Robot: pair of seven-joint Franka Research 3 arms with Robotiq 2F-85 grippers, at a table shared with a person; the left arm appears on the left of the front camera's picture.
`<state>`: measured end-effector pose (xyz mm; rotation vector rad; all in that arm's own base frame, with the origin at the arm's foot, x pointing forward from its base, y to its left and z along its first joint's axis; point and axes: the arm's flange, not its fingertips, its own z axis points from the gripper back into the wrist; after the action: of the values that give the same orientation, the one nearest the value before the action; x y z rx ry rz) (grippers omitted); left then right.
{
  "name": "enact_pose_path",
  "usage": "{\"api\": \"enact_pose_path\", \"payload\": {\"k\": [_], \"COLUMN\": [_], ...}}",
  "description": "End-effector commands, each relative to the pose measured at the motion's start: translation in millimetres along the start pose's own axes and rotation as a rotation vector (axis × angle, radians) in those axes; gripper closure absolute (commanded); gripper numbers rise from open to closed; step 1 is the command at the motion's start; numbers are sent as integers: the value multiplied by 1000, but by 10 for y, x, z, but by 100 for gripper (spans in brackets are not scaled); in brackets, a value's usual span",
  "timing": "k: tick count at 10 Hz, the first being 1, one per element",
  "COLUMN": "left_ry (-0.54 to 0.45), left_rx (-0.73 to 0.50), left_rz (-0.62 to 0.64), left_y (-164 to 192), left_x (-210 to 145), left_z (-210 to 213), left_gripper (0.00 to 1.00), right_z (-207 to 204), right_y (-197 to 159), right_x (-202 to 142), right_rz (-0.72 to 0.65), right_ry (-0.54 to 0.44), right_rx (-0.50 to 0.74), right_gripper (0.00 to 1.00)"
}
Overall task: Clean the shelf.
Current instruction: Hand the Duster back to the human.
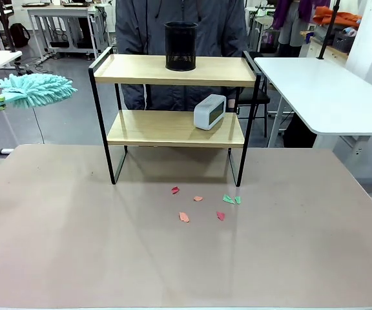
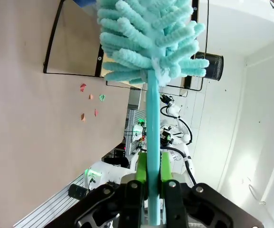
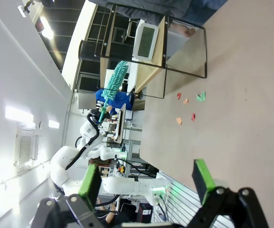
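Note:
The shelf (image 1: 141,70) stands at the far middle of the table, its two wooden boards in a black frame. A black mesh cup (image 1: 181,46) is on the top board and a white clock (image 1: 209,111) on the lower one. My left gripper (image 2: 152,164) is shut on the handle of a teal fluffy duster (image 2: 146,38), held in the air left of the shelf; the duster head (image 1: 36,88) is level with the boards' gap. My right gripper (image 3: 146,178) is open and empty, high above the table, looking toward the shelf (image 3: 153,71) and the duster (image 3: 114,80).
Several small red, orange and green paper scraps (image 1: 184,217) lie on the brown table just in front of the shelf. A person in a dark jacket (image 1: 147,26) stands right behind it. A white table (image 1: 328,90) is at the right.

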<state>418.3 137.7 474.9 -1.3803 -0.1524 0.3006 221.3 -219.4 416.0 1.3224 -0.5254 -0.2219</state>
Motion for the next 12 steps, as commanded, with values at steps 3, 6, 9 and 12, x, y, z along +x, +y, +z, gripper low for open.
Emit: {"api": "enact_pose_path", "payload": {"k": [3,6,9,12], "left_ry": [64,331,924,847], "left_rx": [-81,2,161,136], "left_rz": [-302,-514,-645,-563], "left_y": [-691,-1007,-1154,-1136], "left_x": [-325,-980,-1151,-1345], "left_z": [322,300,-250,-495], "left_gripper": [88,88,88,88], "right_z": [-350,-911,-1425,-1294], "right_y": [729,1469,1819,1894], "right_x": [254,224,-100,138], "right_rz": [127,247,374,362], "right_ry": [-142,-79,105,59], "right_rx": [5,78,98,73], "right_gripper": [0,0,0,0]}}
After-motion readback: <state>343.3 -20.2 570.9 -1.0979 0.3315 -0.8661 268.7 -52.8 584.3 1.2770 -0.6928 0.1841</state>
